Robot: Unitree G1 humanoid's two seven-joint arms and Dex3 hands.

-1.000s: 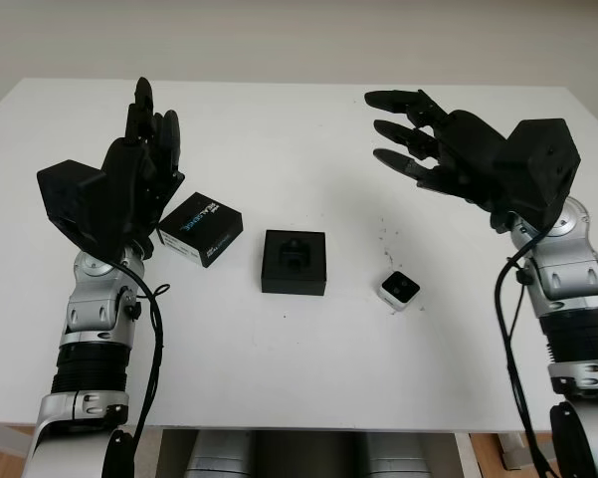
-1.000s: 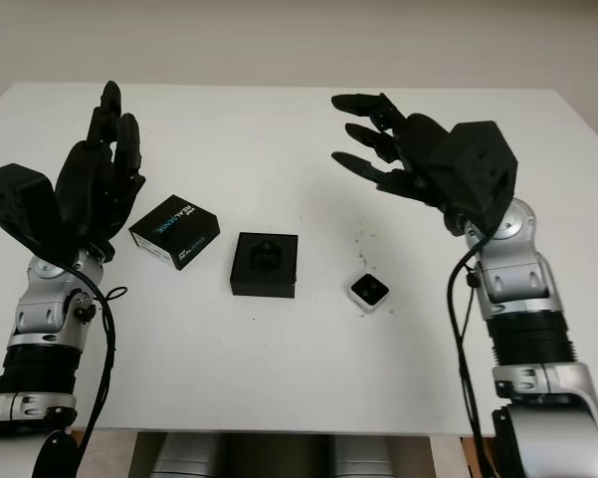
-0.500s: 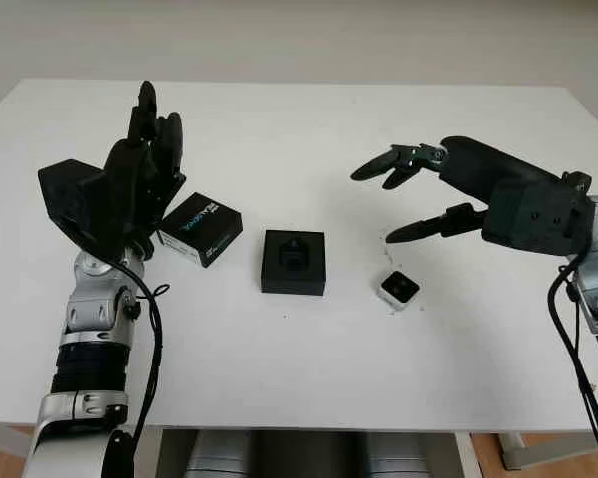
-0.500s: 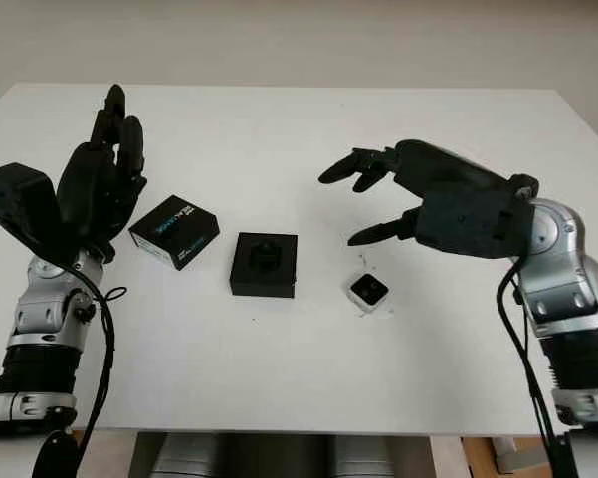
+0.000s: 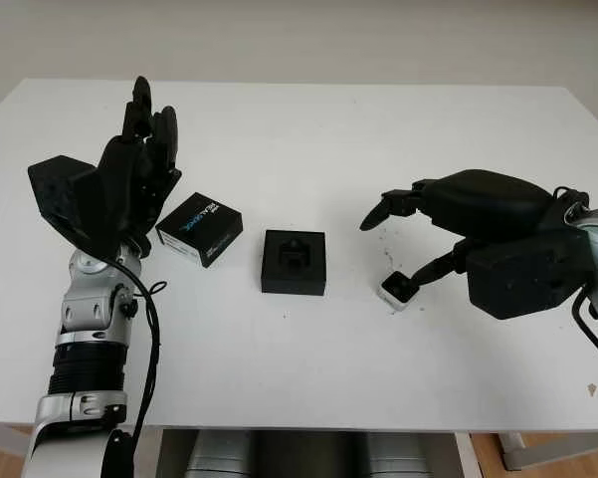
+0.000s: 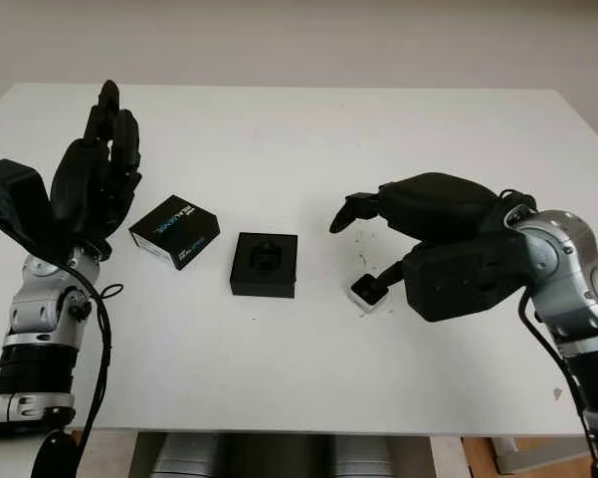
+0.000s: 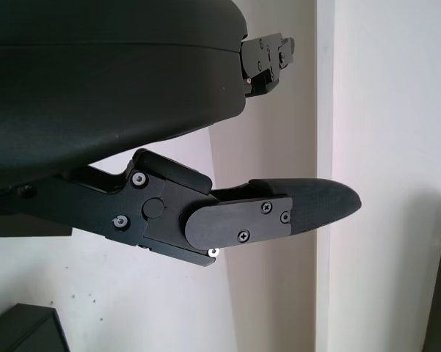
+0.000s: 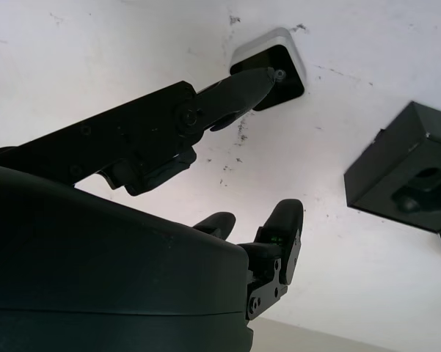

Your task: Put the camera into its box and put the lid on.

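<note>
While the small white-framed camera with a black face (image 5: pixel 399 289) lies on the white bench (image 5: pixel 308 378), just right of the open black box base with its moulded insert (image 5: pixel 294 262), the right hand (image 5: pixel 433 234) is poised directly over it. One of its fingers (image 8: pixel 243 86) hovers above the camera's black face; the other two are clear of it, so nothing is grasped. The left hand (image 5: pixel 139 174) is raised and open at the left, near the black printed lid (image 5: pixel 200 228), which lies on the bench just left of the base.

Recommendation: bring the opposing fingers to opposite sides of the camera frame before lifting. A push on the face alone would likely slide or tip it. Carry it level to the insert.
</note>
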